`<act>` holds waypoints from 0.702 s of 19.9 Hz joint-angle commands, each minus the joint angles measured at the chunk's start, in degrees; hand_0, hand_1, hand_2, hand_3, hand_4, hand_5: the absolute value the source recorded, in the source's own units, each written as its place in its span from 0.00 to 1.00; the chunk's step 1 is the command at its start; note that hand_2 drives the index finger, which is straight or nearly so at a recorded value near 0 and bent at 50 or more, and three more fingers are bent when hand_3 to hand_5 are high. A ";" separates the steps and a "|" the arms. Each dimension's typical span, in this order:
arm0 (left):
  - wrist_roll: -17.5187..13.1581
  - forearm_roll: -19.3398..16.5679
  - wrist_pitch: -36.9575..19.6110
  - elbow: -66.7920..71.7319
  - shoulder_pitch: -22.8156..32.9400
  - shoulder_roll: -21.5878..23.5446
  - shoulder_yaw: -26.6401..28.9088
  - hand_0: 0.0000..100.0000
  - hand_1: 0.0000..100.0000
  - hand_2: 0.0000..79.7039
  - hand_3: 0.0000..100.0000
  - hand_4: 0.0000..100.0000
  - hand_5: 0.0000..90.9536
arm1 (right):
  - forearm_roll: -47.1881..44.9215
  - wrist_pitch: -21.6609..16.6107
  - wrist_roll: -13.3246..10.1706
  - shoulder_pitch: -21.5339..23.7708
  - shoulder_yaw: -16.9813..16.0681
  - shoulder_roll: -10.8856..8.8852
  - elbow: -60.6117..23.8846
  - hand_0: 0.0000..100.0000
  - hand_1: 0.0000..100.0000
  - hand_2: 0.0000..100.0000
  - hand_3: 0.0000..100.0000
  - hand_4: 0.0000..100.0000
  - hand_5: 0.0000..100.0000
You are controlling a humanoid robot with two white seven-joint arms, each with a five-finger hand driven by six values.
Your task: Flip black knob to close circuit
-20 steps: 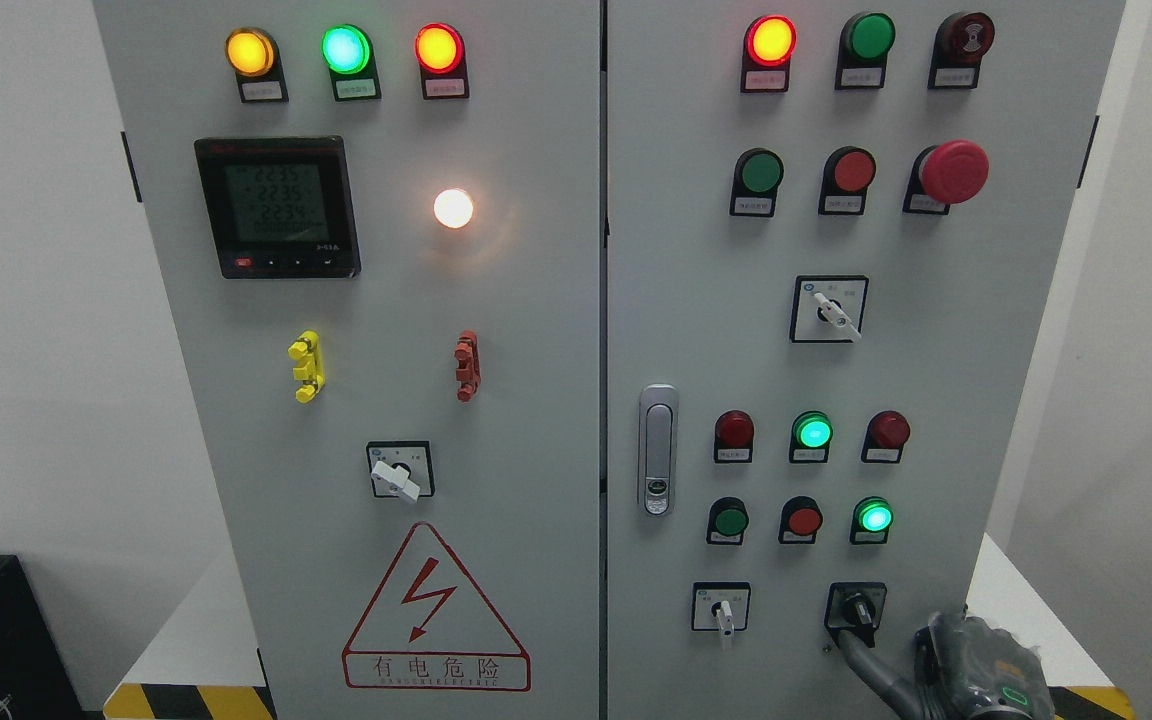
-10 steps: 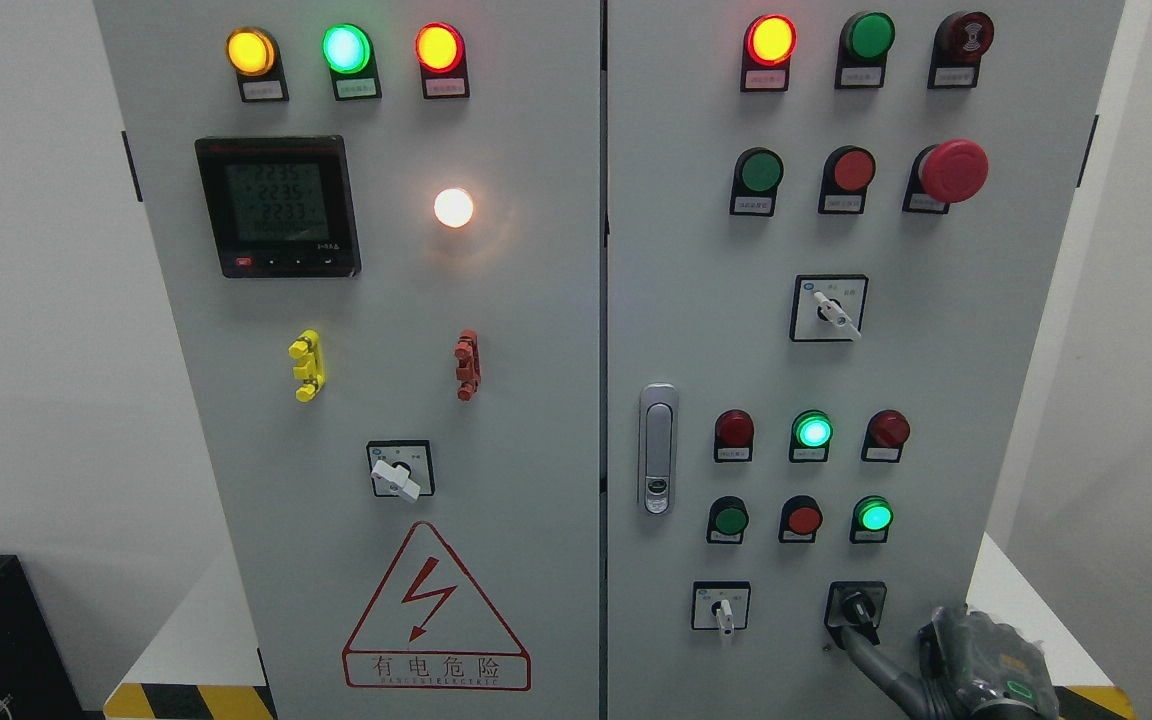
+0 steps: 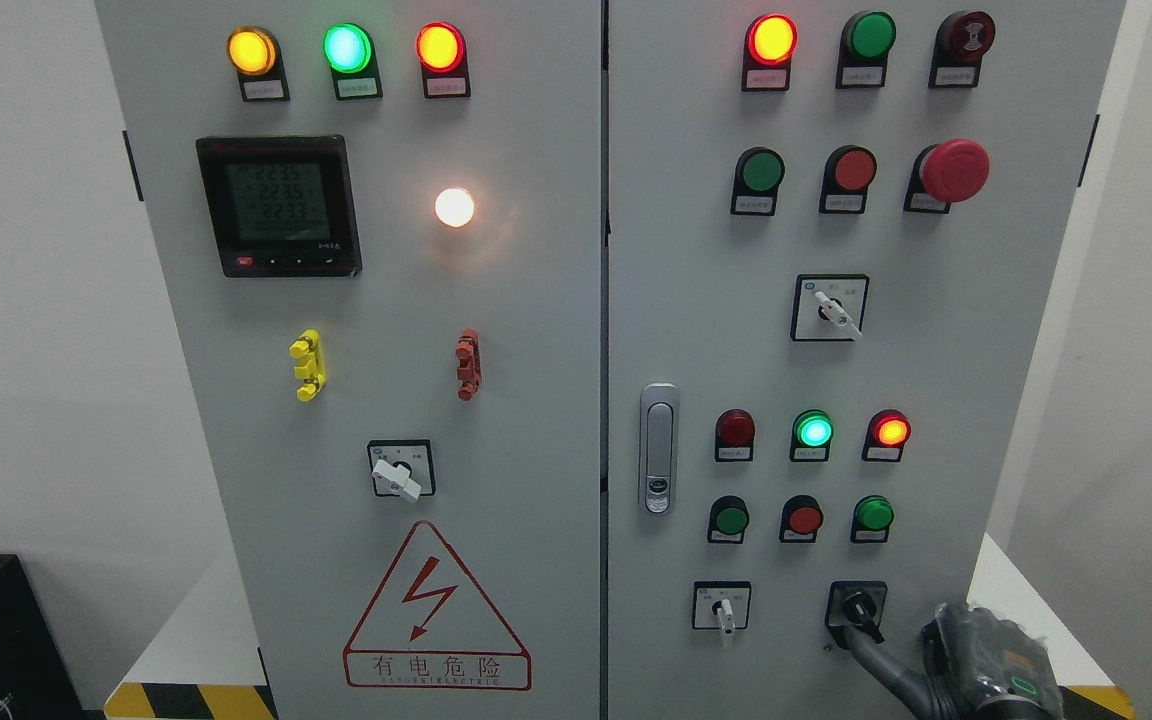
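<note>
1. Found the black knob [image 3: 858, 605] at the bottom right of the cabinet's right door [image 3: 936, 350], its pointer angled down and to the right, just right of a small white selector switch [image 3: 724, 610].
2. Judged a slip the main risk: with contact only at the knob's lower edge, could skid off and leave the switch between positions.
3. Judged overtravel possible too: pushed too hard, could carry the knob past the wanted position.
4. Noted the red lamp [image 3: 891, 430] above lit and the green lamp [image 3: 874, 513] under it dark; could not tell from that alone whether the circuit was closed, so withdrawing too soon could leave the job unfinished.
5. Saw the right hand [image 3: 986, 665] low at the frame's corner, gripping nothing, one finger [image 3: 881, 660] stretched up and left to touch just beneath the knob; remainder cropped.
6. Saw no left arm.
</note>
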 commanded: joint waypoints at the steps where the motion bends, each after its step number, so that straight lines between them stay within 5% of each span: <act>1: 0.02 0.00 -0.04 0.01 1.23 0.00 0.00 0.12 0.56 0.00 0.00 0.00 0.00 | -0.17 0.13 -0.17 -0.01 0.04 -0.77 -0.09 0.00 0.03 0.89 1.00 0.92 0.94; 14: 0.02 0.00 0.05 0.01 1.23 0.00 0.00 0.12 0.56 0.00 0.00 0.00 0.00 | -0.78 0.13 -0.17 -0.01 -0.31 -1.47 -0.36 0.00 0.03 0.88 1.00 0.92 0.94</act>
